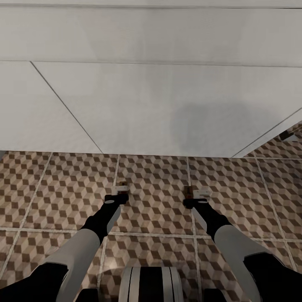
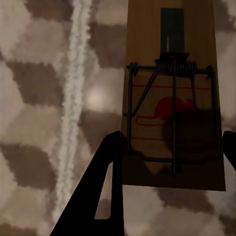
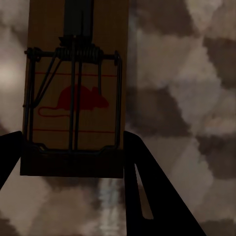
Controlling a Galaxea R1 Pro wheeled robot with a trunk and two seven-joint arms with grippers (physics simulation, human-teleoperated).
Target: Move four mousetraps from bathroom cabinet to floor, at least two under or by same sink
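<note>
Two brown wooden mousetraps with dark wire and a red mouse print are in my grippers. My left gripper (image 1: pixel 121 192) is shut on one mousetrap (image 1: pixel 122 183) (image 2: pixel 172 98), its dark fingers (image 2: pixel 105 167) pressing the trap's long edges. My right gripper (image 1: pixel 197 196) is shut on the other mousetrap (image 1: pixel 189 192) (image 3: pixel 73 98), with fingers (image 3: pixel 142 182) on both sides. Both traps hang low over the cube-patterned bathroom floor (image 1: pixel 155 209), just in front of the white vanity of the bathroom sink (image 1: pixel 167 105). Whether they touch the tiles I cannot tell. Any other cabinet is out of view.
The white vanity overhangs the whole far side of the floor. A small dark object (image 1: pixel 289 135) lies by its right corner. My own base (image 1: pixel 151 285) sits at the near edge. Open tiles stretch to the left and right of the arms.
</note>
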